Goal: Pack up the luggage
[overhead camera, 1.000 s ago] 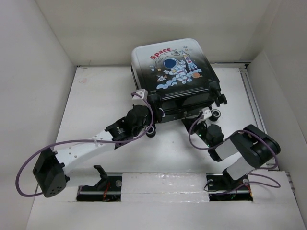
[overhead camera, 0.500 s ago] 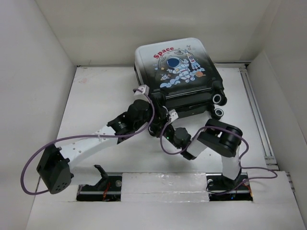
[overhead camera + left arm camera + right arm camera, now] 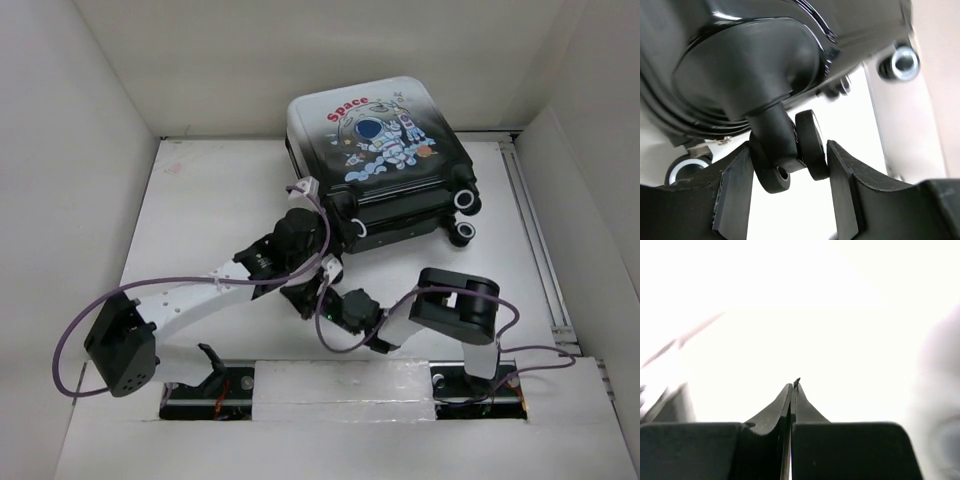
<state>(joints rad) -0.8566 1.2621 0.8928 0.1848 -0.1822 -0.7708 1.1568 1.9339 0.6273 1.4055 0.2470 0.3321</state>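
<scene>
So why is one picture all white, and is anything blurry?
Right wrist view: everything washed white except the dark shut jaws. Left wrist view: glare on the suitcase's glossy black shell, near caster wheel sharp, far wheel blurred. Top view: evenly lit, sharp.

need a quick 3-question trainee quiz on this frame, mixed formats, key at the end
1. True or false: the right gripper is open.
2. Which part of the luggage sits between the left gripper's fingers? A) handle B) caster wheel C) zip pull
3. Short answer: what red word is printed on top of the luggage?
Key: 1 false, its jaws are pressed together; 2 B; 3 Space.
</scene>
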